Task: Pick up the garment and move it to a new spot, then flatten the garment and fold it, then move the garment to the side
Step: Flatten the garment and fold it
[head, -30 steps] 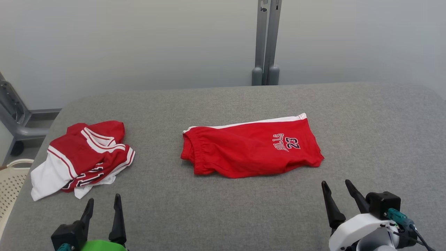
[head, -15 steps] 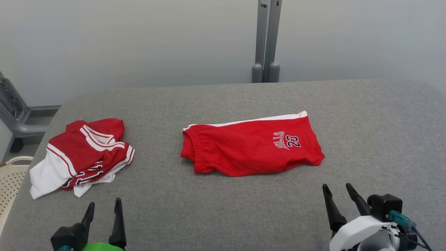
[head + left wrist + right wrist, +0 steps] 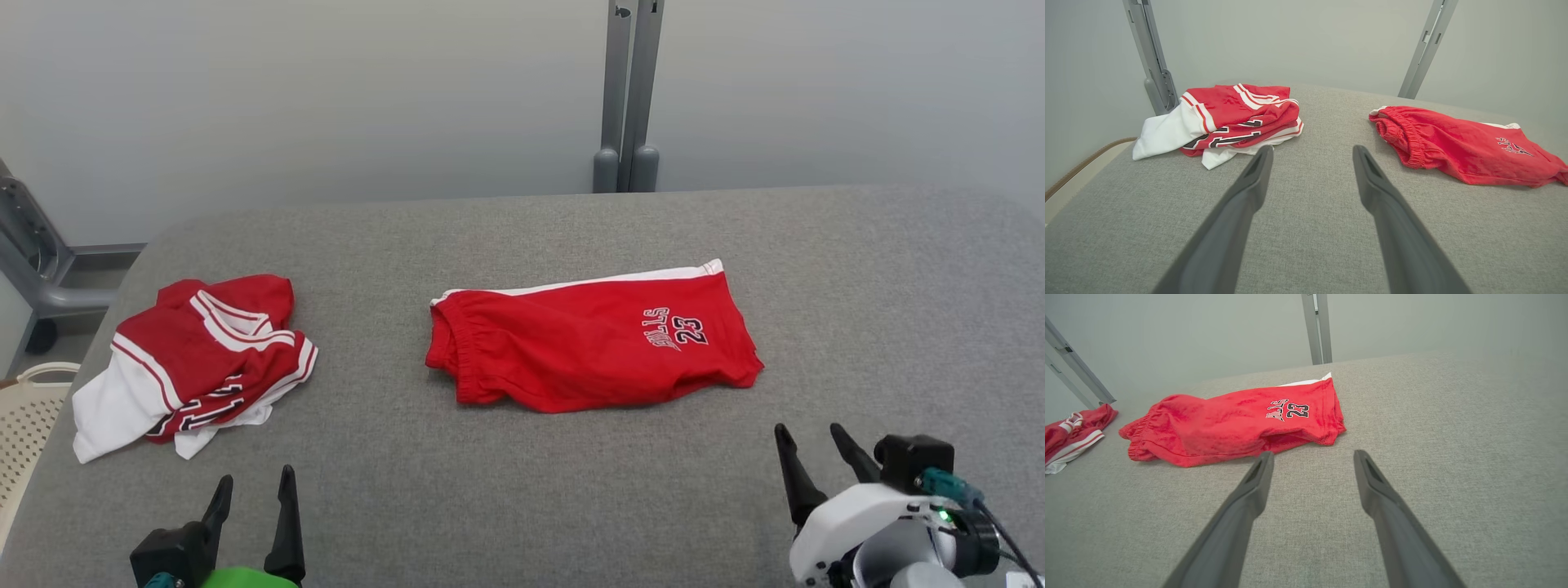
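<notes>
**A:** How do we have our left gripper (image 3: 255,476)?

**B:** We have it spread wide, with nothing between its two dark fingers. It hangs over bare cloth at the near left of the grey padded table (image 3: 522,490).

**A:** And our right gripper (image 3: 808,429)?

**B:** It is the same: fingers apart and empty, low at the near right, with no fabric touching them.

**A:** Where do we see the garment?

**B:** The red shorts (image 3: 588,351) lie flat near the middle of the table, ahead of our right gripper and a little to its left, clear of both hands. The gathered waistband points to our left and the leg hems to our right. A white stripe runs along the far edge, and we can read "23" printed near the hem end.

**A:** What lies ahead of our left fingers?

**B:** A crumpled red-and-white jersey (image 3: 204,359) is heaped near the table's left edge. It sits beyond our fingertips without touching them, and a wide strip of bare table separates it from the shorts.

**A:** And further out?

**B:** Past the far edge we see a grey upright post (image 3: 629,98) against a pale wall. A cream perforated basket (image 3: 24,425) sits lower down, off the table's left side.
</notes>
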Controlling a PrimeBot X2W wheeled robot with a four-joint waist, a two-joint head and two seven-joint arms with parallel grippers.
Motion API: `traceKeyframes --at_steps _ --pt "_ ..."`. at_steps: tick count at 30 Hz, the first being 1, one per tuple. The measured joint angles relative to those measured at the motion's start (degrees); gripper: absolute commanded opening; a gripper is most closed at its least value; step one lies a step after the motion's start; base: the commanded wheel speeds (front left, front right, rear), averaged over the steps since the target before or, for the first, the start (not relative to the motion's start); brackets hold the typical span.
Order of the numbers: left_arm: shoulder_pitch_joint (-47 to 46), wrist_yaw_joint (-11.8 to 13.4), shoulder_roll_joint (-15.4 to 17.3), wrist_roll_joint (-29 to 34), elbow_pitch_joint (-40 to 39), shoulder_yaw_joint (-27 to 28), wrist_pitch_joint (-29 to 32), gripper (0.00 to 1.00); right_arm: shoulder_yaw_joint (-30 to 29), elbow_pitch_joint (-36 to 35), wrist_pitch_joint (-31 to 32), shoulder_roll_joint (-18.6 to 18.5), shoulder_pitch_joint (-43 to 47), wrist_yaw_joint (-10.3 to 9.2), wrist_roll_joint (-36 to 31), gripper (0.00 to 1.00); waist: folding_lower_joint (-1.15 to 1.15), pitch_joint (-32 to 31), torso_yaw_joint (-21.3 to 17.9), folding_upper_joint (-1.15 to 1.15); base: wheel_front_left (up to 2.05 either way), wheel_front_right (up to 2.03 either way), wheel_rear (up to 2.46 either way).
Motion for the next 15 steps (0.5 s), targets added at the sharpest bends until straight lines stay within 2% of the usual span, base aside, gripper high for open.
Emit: traceKeyframes --at_steps 4,10,15 --pt "0.0 -0.2 0.0 0.0 -0.5 -0.5 0.2 1.00 -1.3 0.1 8.9 -0.1 -4.3 0.00 -1.4 1.00 0.00 0.8 0.1 0.00 0.00 0.00 0.00" --pt "-0.5 -0.8 0.0 0.4 -1.9 -2.2 0.5 1.00 -4.9 1.9 28.9 -0.1 -14.6 -0.02 -5.3 1.00 0.00 3.0 0.7 0.00 0.00 0.00 0.00" --pt "-2.9 -1.9 0.0 1.6 -3.8 -4.4 0.7 1.00 -8.6 4.8 39.5 -2.9 -24.5 -0.03 -6.9 1.00 0.00 5.7 2.0 0.00 0.00 0.00 0.00"
